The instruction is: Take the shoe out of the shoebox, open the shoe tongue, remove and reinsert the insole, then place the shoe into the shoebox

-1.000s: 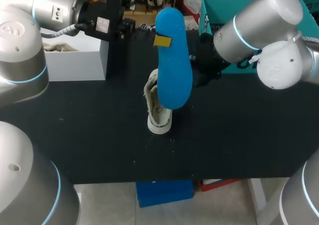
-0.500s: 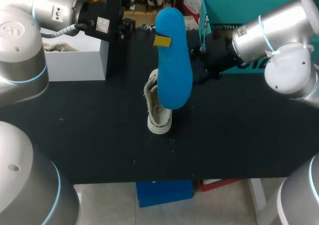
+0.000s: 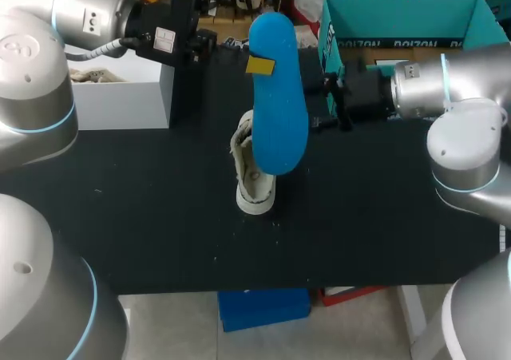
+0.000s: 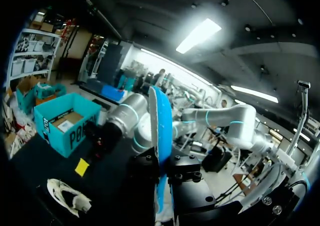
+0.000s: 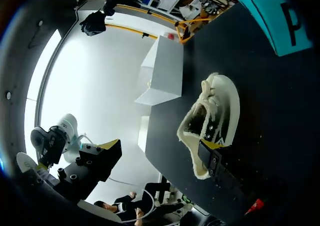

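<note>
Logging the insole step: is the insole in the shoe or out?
Out: the left gripper holds the blue insole up, apart from the shoe on the table.

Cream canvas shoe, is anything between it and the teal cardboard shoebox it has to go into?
Yes. The right gripper and its wrist lie between the cream canvas shoe and the teal cardboard shoebox, before its near wall. The blue foam insole, held by the left gripper, hangs over the shoe.
</note>
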Available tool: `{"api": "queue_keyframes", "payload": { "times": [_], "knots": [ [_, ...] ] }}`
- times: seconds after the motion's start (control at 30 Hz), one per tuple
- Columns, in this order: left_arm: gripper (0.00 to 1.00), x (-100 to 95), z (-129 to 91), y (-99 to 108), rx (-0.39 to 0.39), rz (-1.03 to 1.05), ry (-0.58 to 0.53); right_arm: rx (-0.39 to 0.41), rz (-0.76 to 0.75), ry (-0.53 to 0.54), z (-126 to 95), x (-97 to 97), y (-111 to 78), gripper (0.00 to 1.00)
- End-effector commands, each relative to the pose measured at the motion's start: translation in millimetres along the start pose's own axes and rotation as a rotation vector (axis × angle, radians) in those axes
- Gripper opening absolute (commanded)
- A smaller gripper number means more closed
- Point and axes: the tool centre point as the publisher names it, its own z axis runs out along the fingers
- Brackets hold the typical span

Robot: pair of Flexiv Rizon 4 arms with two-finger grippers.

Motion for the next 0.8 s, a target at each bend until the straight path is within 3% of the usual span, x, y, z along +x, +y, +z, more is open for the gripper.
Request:
{"api": "queue_keyframes", "payload": {
  "times": [0.03, 0.37, 0.5, 0.67, 0.8],
  "knots": [
    [0.00, -0.2, 1.2, 1.0, 0.001, 0.001, -0.002, -0.002, 0.003, 0.059, -1.6, -2.3, -3.8, 1.00],
    [0.00, -0.2, 1.2, 1.0, 0.001, 0.001, -0.002, 0.000, 0.031, 0.129, -3.3, -0.5, -3.2, 1.00],
    [0.00, -0.2, 1.2, 1.0, 0.001, 0.001, -0.002, 0.001, 0.059, 0.218, -5.2, 2.5, -2.4, 1.00],
    [0.00, -0.2, 1.2, 1.0, 0.001, 0.001, -0.002, 0.001, 0.059, 0.218, -5.2, 2.5, -2.4, 1.00],
    [0.00, 10.8, 8.1, -0.6, -0.039, 0.364, -0.088, 0.001, 0.059, 0.218, -5.2, 2.5, -2.4, 1.00]
  ]
}}
